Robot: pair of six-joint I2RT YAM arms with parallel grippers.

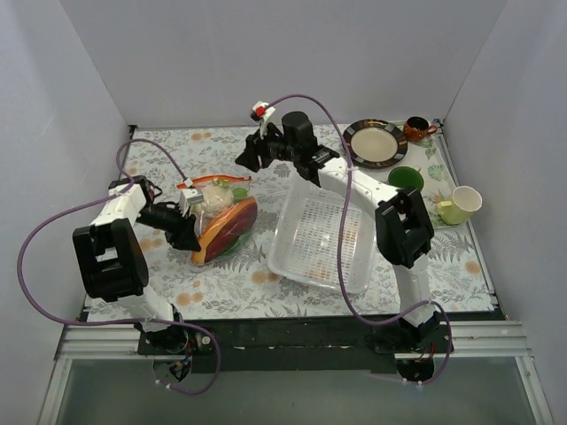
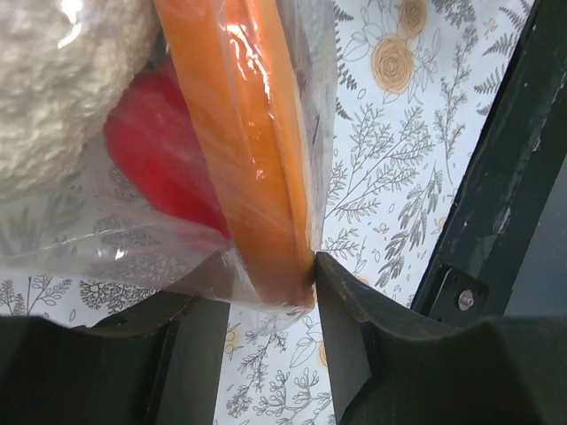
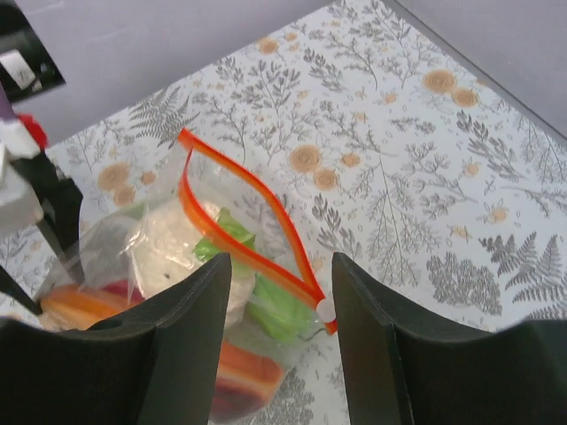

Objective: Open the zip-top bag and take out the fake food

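The zip-top bag point(image 1: 221, 212) lies on the flowered table, left of centre, with the fake food inside. Its orange-red zip strip point(image 3: 239, 221) is parted into a loop, with a white slider point(image 3: 326, 310) at the near end. Through the plastic show an orange piece point(image 2: 248, 150), a red piece point(image 2: 159, 150), a pale cabbage point(image 3: 168, 252) and a green piece point(image 3: 279, 305). My left gripper point(image 2: 257, 292) is part open at the bag's lower end, by the orange piece. My right gripper point(image 3: 282, 266) hangs open above the bag's mouth, with the slider end seen between its fingers.
A white perforated tray point(image 1: 297, 252) sits right of the bag, under the right arm. At the back right stand a brown-rimmed plate point(image 1: 376, 143), a dark green cup point(image 1: 405, 180), a pale yellow-green cup point(image 1: 459, 205) and a small brown cup point(image 1: 416, 130). Walls enclose three sides.
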